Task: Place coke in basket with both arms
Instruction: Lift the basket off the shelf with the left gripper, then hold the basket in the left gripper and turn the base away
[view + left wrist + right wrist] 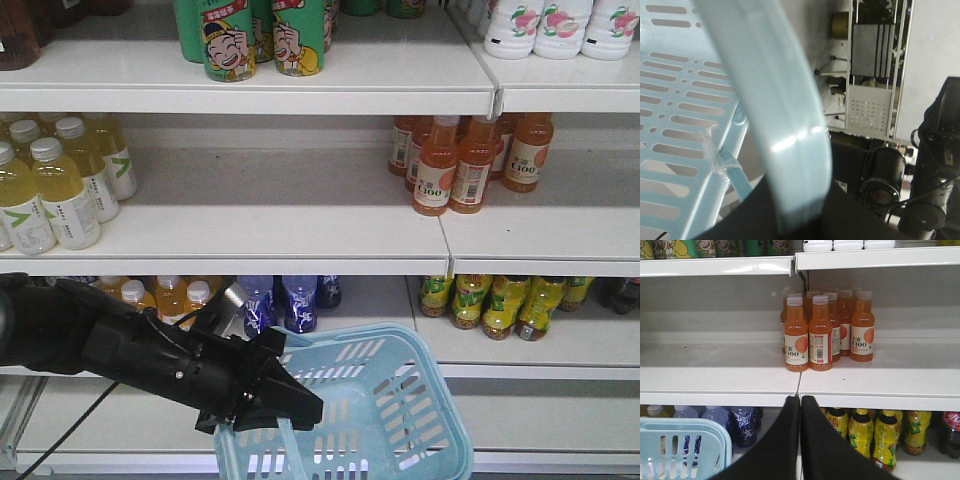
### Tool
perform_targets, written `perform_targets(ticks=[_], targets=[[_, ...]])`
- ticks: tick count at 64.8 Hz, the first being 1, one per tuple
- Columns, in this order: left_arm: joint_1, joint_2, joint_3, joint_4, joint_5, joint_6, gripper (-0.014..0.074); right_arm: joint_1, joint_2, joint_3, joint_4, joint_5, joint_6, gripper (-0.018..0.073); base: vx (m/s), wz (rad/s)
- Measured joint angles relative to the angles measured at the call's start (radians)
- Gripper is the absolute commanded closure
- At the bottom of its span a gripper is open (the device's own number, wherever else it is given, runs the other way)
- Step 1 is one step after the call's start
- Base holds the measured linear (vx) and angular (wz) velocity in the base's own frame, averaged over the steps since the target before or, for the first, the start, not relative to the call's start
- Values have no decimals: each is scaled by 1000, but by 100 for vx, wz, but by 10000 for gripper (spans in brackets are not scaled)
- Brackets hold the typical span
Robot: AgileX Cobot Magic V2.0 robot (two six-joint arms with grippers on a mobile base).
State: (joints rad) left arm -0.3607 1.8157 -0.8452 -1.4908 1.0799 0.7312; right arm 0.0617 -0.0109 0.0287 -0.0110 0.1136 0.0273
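The left fingers point(296, 408) are clenched on the handle of the basket point(440, 400), which is held tilted before the lower shelf point(565, 350); the right fingers point(796, 410) are pressed together, empty, below the front edge of the middle shelf point(715, 375), where open room is seen beside the orange bottles point(812, 335)

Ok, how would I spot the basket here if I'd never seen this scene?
Start at the white drinks shelving, then drop to the bottom centre of the front view. The basket hangs there in front of it, its handle pinched by the left gripper. It is the only light-blue, slotted plastic tub, far bigger than the bottles behind it.
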Motion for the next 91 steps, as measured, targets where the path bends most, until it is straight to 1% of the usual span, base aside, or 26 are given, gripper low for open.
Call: perform_targets(ticks=[16, 34, 91], targets=[[8, -5, 4, -37, -3, 14, 604, 0, 0, 0, 0, 0, 0, 569, 0, 0], [8, -5, 4, -13, -3, 22, 604, 0, 0, 0, 0, 0, 0, 569, 0, 0], [8, -5, 4, -13, -3, 23, 604, 0, 0, 0, 0, 0, 0, 569, 0, -1]])
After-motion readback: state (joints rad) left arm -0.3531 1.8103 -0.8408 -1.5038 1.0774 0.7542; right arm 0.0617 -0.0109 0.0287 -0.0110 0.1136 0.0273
